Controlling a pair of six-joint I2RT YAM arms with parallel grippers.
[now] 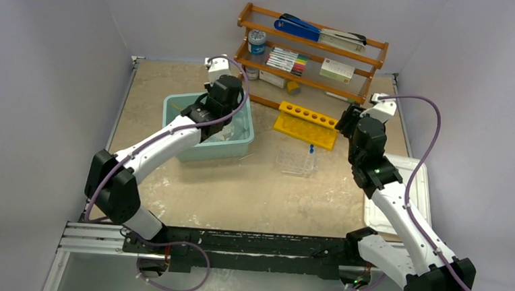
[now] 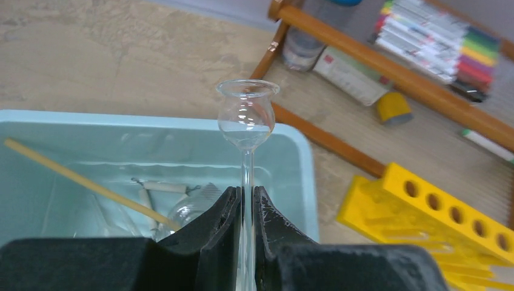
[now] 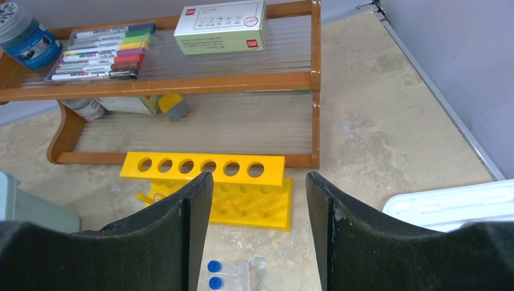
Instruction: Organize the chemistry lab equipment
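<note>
Okay, starting left: we are clamping the left gripper (image 2: 245, 203) tight on the thin stem of a glass funnel tube (image 2: 247, 115). The bulb is sticking out past the fingertips and the stem is running back between the jaws. We are probably gripping the stem because the bulb looks too wide and fragile to squeeze.

Right under this gripper the teal bin (image 2: 121, 121) is sitting, with the amber tube (image 2: 79, 179) lying slantwise inside among clear glassware we cannot make out. So we are either lifting the funnel tube out or lowering it in; we cannot tell which.

Ahead and to this gripper's right, the yellow rack (image 2: 436, 209) is standing holes-up, likely the spot for tube-shaped pieces.

Moving right: we are holding the right gripper (image 3: 259, 182) part open with nothing between the fingers, aimed at the same rack just past its fingertips. Below its fingers, blue-capped vials (image 3: 213, 276) are resting at the clear tray (image 1: 294, 160); in it or beside it, unclear.

To that gripper's right the white lid (image 3: 448, 203) is lying flat. Beyond the rack, the wooden shelf (image 3: 182, 82) is carrying markers (image 3: 100, 51), not our concern.
</note>
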